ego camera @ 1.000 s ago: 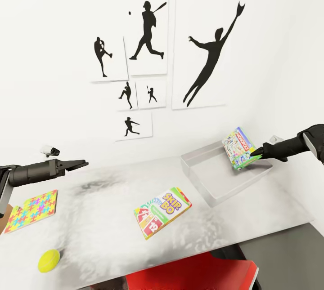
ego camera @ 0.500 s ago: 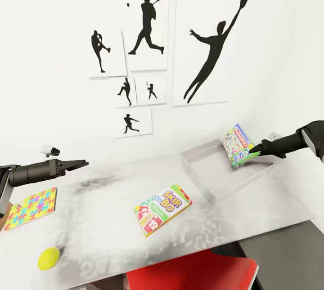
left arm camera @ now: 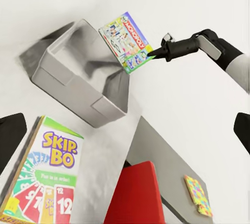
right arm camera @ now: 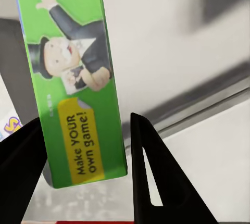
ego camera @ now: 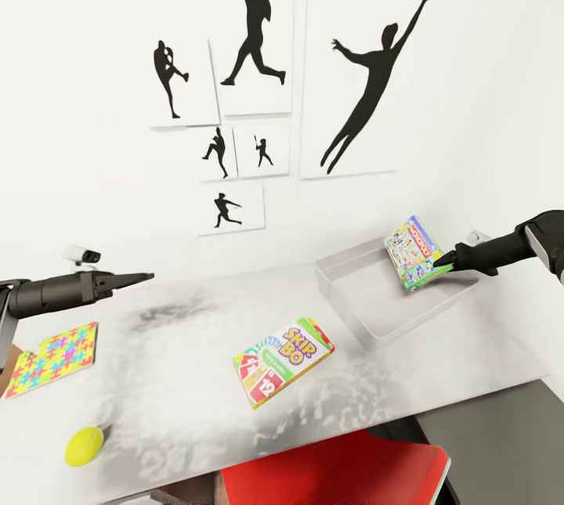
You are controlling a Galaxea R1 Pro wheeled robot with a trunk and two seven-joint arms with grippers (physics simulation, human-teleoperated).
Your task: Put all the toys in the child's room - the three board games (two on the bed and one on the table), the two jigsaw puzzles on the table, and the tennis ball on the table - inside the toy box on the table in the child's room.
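My right gripper is shut on the lower corner of a Monopoly board game, which hangs tilted over the grey toy box at the table's back right. Its green side sits between the right fingers. A Skip-Bo board game lies flat mid-table. At the left edge lie a colourful jigsaw puzzle and a yellow tennis ball. Above the puzzle my left gripper hovers open and holds nothing.
A red chair stands tucked at the table's front edge. Baseball silhouette pictures hang on the white wall behind. Another colourful puzzle lies on a pale surface past the chair. The toy box's inside looks bare.
The head camera has tipped slightly, sliding the whole picture. The Monopoly game stays held over the toy box, barely moved. The left arm has hardly shifted.
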